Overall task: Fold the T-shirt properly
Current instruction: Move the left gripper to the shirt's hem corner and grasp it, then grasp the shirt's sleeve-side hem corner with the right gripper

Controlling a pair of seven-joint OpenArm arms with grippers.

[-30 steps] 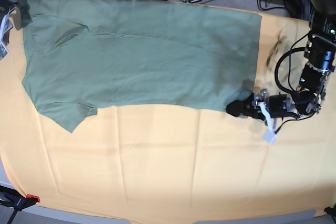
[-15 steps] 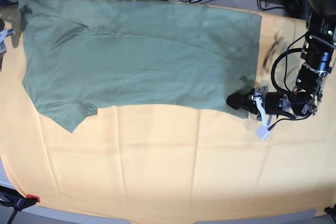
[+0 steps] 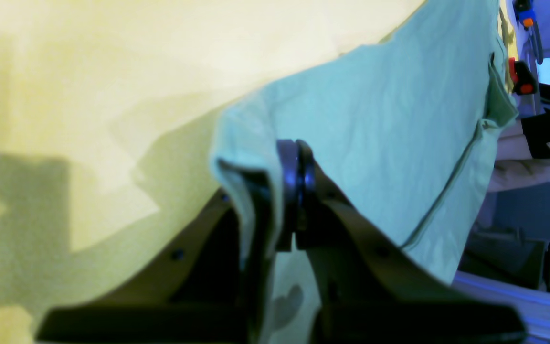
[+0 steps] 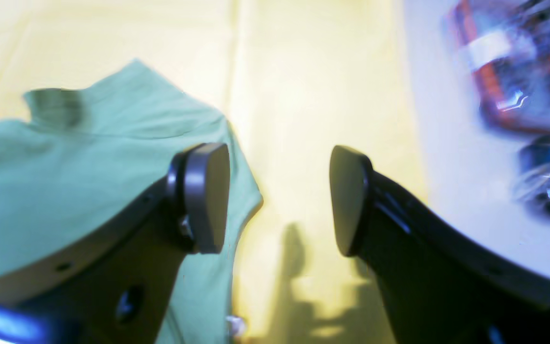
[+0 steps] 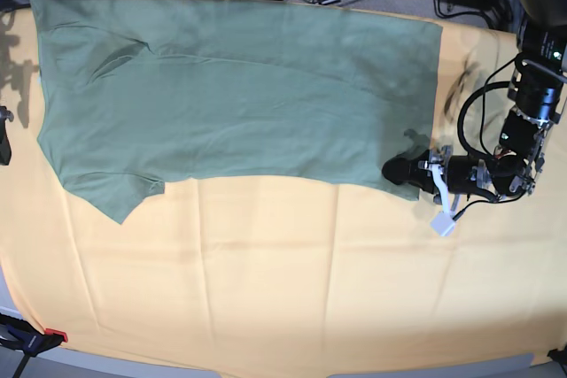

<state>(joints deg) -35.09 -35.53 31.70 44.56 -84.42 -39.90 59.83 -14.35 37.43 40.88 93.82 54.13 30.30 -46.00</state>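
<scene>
At the T-shirt's [image 5: 266, 99] corner, the left end effector [image 5: 392, 176] points inward

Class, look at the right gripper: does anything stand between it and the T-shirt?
Nothing visible does. The right gripper is open beside the T-shirt, with only bare cloth showing between its fingers and the shirt's near corner.

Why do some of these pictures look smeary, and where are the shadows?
Left wrist view: the near gripper is out of focus, and dark shadows fall on the yellow tablecloth at left. Right wrist view: the background at right is badly blurred, with a soft shadow below the open gripper. Base view: the T-shirt looks fairly crisp.
</scene>
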